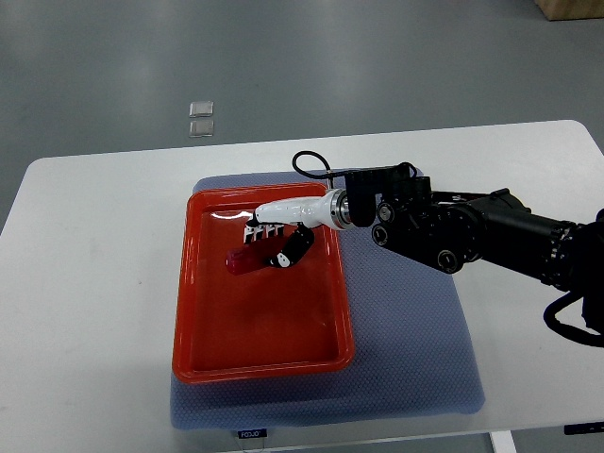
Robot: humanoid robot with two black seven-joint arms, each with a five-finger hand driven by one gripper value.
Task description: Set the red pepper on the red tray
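The right hand (279, 229) curls its fingers around the red pepper (243, 260) (dark red) over the red tray (260, 354), centre of frame; the pepper sits low above the tray floor.

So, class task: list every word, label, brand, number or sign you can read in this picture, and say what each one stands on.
Nothing can be read for certain.
Small white tag on the front edge of the blue-grey mat: print too small and blurred to read.
Dark label on the white table's front edge: too blurred to read.
Red tray, right hand: no print visible.
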